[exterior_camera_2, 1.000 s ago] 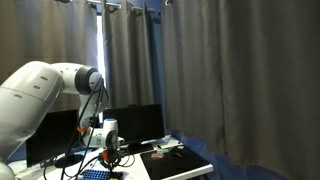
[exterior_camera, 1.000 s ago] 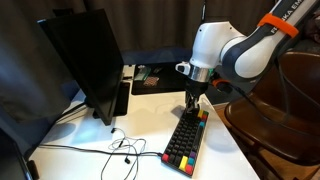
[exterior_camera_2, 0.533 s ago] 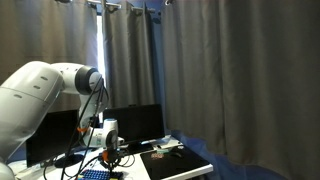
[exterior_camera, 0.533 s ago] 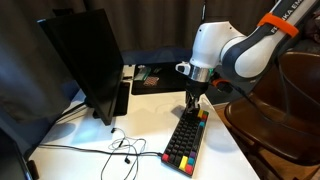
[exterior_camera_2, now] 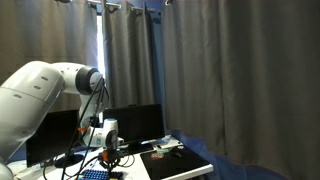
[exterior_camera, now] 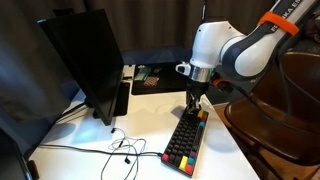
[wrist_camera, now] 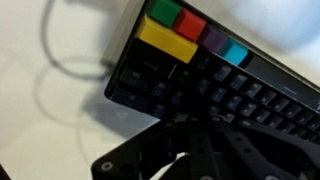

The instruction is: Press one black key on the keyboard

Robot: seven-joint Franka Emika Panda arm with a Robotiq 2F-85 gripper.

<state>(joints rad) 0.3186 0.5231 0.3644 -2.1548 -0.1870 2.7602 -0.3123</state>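
Observation:
The black keyboard (exterior_camera: 186, 138) lies on the white table (exterior_camera: 90, 140), with coloured keys along its near end and edge. My gripper (exterior_camera: 192, 108) points straight down onto its far end, and its fingers look pressed together. In the wrist view the keyboard (wrist_camera: 245, 85) takes up the right part of the frame, with green, red, yellow, purple and cyan keys at one end. My gripper (wrist_camera: 196, 120) sits dark and blurred right on the black keys; contact cannot be told for sure. In an exterior view the gripper (exterior_camera_2: 110, 160) hangs just above the keyboard's corner (exterior_camera_2: 93, 174).
A black monitor (exterior_camera: 85, 65) stands on the table away from the keyboard, with thin cables (exterior_camera: 120, 150) in front of it. A dark mat with small items (exterior_camera: 155, 78) lies at the back. A brown round piece of furniture (exterior_camera: 275, 115) stands beside the table. Dark curtains hang behind.

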